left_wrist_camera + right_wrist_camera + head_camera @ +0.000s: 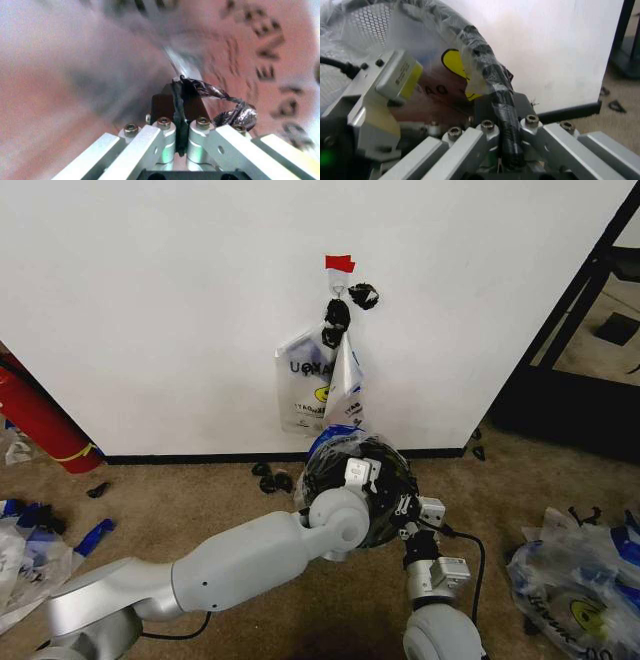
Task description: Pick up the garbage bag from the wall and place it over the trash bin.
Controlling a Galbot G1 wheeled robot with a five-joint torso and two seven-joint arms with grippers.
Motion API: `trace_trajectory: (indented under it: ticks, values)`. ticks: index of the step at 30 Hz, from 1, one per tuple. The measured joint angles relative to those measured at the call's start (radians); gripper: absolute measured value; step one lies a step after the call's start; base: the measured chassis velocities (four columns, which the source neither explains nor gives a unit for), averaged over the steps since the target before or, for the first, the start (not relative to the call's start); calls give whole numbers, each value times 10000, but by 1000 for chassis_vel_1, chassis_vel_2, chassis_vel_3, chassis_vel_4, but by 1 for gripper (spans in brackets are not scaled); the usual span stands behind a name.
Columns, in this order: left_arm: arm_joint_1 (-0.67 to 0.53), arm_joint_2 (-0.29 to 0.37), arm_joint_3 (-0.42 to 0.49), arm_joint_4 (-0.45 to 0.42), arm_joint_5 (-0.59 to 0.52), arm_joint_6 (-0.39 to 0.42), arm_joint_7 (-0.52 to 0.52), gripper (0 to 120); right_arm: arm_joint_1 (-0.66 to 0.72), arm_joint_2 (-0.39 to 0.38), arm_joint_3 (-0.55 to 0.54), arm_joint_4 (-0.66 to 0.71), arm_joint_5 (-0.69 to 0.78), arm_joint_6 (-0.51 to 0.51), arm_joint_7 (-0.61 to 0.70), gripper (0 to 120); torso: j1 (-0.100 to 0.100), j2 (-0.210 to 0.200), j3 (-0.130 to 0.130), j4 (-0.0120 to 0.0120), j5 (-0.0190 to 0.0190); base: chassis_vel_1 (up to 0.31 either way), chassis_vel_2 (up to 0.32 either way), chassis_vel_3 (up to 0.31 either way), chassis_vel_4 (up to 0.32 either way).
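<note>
The trash bin point(396, 472), small, round and black, stands on the carpet at the foot of the white wall point(150, 310). The see-through garbage bag point(336, 438) with a blue handle lies over the bin's top. Its yellow logo point(454, 63) shows inside the mesh wall point(365, 22). My left gripper point(362, 465) reaches over the bin. It point(181, 112) is shut on a dark crumpled strip of the bag, with printed film close around it. My right gripper point(408, 510) sits at the bin's right side. It point(502, 123) is shut on the black rim point(482, 56), which is wrapped in the bag's film.
Other printed see-through bags point(318, 385) hang from a hook under red tape point(339, 262), with black knotted lumps point(345, 305). A red cylinder point(35, 420) leans at the left. Bag piles lie on the floor at the right point(580, 590) and left point(25, 545). A black rack point(590, 310) stands at the right.
</note>
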Motion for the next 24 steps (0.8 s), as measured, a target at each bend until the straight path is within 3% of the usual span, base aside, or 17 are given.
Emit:
trace_trajectory:
  ticks: [5, 17, 22, 24]
  values:
    - [104, -427, 105, 802, 1085, -346, -29, 0, -64, 18, -26, 100, 196, -84, 33, 0, 0, 0, 0, -2, 1, 0, 0, 0, 0]
    - [222, -995, 209, 1636, 1944, -1365, 80, 0, -52, -73, -29, 156, 387, -81, -1, 0, 0, 0, 0, -1, 1, 0, 0, 0, 0]
    - [230, -815, 189, 1268, 1694, -1223, 52, 0, 78, -105, 5, 73, 591, -138, 6, 0, 0, 0, 0, -1, 0, 0, 0, 0, 0]
    - [237, -541, 197, 722, 1376, -941, -18, 0, 176, -128, 47, 1, 829, -283, 65, 0, 0, 0, 0, 0, 0, 0, 0, 0, 0]
